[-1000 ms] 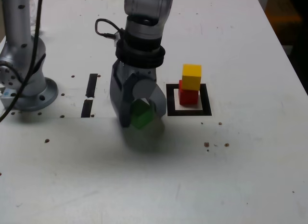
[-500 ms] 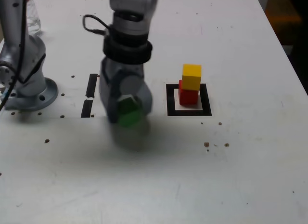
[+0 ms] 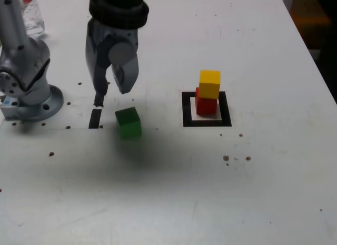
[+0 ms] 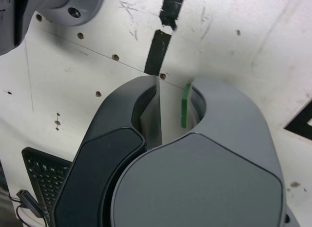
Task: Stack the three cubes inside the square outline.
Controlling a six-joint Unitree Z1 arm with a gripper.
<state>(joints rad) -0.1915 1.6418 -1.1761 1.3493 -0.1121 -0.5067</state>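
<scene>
Pincer [image 3: 112, 90]: open, fingers apart, above the surface [image 3: 253, 187], exterior view's left of the outline.
Green cube [image 3: 128, 123]: below the fingertips in exterior view, slightly turned, outside the outline; ungripped; can't tell if it touches the surface. Wrist view shows only a thin green strip by the lighter finger.
Red cube [image 3: 206, 105]: inside the outline, bottom of stack.
Yellow cube [image 3: 209, 84]: on top of red.
Outline [image 3: 226, 109]: black square, white centre, around red cube's base.
Tape strips [image 3: 95, 118]: two, short, black, exterior view's left of green cube; upper one partly behind a finger.
Keyboard [image 4: 46, 175]: wrist view only, partly hidden by the pincer.
</scene>
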